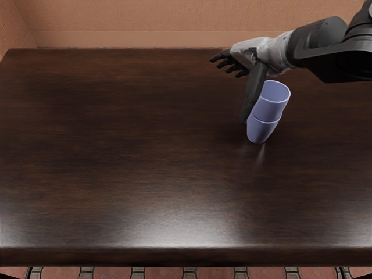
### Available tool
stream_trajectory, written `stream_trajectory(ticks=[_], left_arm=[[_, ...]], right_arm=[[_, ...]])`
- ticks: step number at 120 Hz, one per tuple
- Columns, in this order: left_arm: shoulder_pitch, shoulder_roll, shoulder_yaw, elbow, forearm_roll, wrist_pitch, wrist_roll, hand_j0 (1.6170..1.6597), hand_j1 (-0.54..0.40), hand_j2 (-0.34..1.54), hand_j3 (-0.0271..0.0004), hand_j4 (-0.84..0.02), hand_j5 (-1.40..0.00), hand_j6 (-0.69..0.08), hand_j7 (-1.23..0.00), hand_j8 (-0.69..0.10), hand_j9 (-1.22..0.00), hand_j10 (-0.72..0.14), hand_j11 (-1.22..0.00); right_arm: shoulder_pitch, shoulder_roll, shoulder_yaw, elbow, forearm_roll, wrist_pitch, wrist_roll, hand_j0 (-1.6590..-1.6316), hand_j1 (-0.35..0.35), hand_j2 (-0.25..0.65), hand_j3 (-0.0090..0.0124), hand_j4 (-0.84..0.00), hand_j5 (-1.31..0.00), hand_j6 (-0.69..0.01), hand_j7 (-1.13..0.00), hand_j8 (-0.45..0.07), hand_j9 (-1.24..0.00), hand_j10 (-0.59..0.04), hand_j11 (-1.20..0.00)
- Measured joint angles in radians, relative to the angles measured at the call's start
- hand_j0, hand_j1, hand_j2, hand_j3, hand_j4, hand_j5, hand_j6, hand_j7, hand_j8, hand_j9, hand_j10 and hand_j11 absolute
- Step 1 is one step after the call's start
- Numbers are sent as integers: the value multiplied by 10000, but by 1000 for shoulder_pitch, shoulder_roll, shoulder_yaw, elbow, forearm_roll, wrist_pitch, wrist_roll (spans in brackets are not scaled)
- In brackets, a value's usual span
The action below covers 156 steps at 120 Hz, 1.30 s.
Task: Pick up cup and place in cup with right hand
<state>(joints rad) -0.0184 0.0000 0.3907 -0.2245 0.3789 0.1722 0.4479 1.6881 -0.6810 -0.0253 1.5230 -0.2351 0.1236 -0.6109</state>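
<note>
My right hand (pixel 232 84) reaches in from the right edge, over the back right part of the table. Its fingers are spread toward the left, and the thumb hangs down close to the left side of the cups. Below the wrist, one lavender cup (pixel 271 104) sits inside another lavender cup (pixel 261 131), its upper part standing out above the lower rim. The stacked pair is on the table, and the hand grasps neither cup.
The dark wooden table (pixel 128 145) fills most of the view. Its front edge runs along the bottom, and a tan wall (pixel 174 20) rises behind it.
</note>
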Motion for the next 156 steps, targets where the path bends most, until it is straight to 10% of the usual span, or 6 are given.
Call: stream_trajectory(ticks=[38,66,84,156], left_arm=[[-2,0,0,-1,0,0,0,16581,3490,0,0,0,0,0,0,0,0,0,0],[-2,0,0,-1,0,0,0,16581,3491,0,0,-1,0,-2,0,-2,0,-1,0],[-2,0,0,-2,0,0,0,16581,3490,0,0,0,0,0,0,0,0,0,0],[0,0,5,-3,1,-1,0,16581,3491,2,-1,-3,0,-3,0,-3,0,-2,0]], right_arm=[[-102,-46,142,172,185,129,0,-16581,-3153,-54,0,-298,-372,-305,-370,-300,-371,-295,-370],[-452,-94,420,209,328,425,0,-16581,-3119,-61,0,-319,-405,-323,-404,-320,-405,-317,-405],[-567,-203,500,212,394,473,0,-16581,-3100,-63,0,-332,-427,-334,-426,-332,-426,-330,-426],[-682,-464,519,125,498,488,0,-16581,-3118,-63,0,-306,-406,-304,-407,-308,-406,-310,-406]])
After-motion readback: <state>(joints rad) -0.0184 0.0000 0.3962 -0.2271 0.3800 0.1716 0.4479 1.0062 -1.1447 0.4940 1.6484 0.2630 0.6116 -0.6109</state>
